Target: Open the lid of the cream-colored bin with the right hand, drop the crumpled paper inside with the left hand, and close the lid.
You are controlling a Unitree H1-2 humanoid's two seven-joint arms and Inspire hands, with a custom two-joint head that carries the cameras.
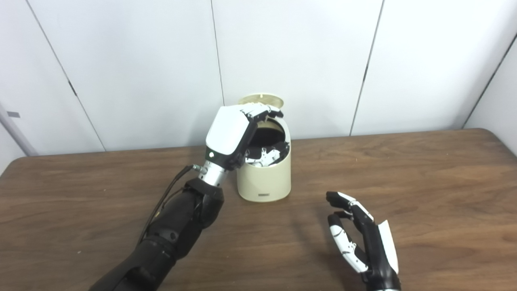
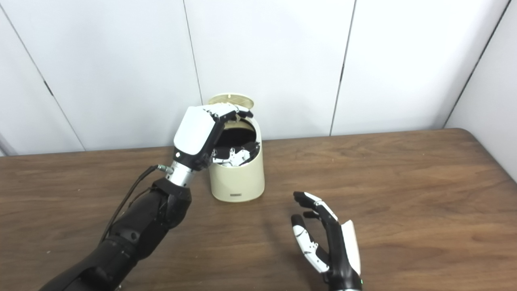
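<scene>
Left robot hand (image 1: 234, 131) over open cream-colored bin (image 1: 266, 178), fingers inside.

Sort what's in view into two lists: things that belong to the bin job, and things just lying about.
Part of the job:
- cream-colored bin
- its lid, standing open
- left hand, over the bin's opening
- right hand, open, away from the bin
- crumpled paper: not clearly visible

Just there:
- wooden table
- white wall panels
</scene>
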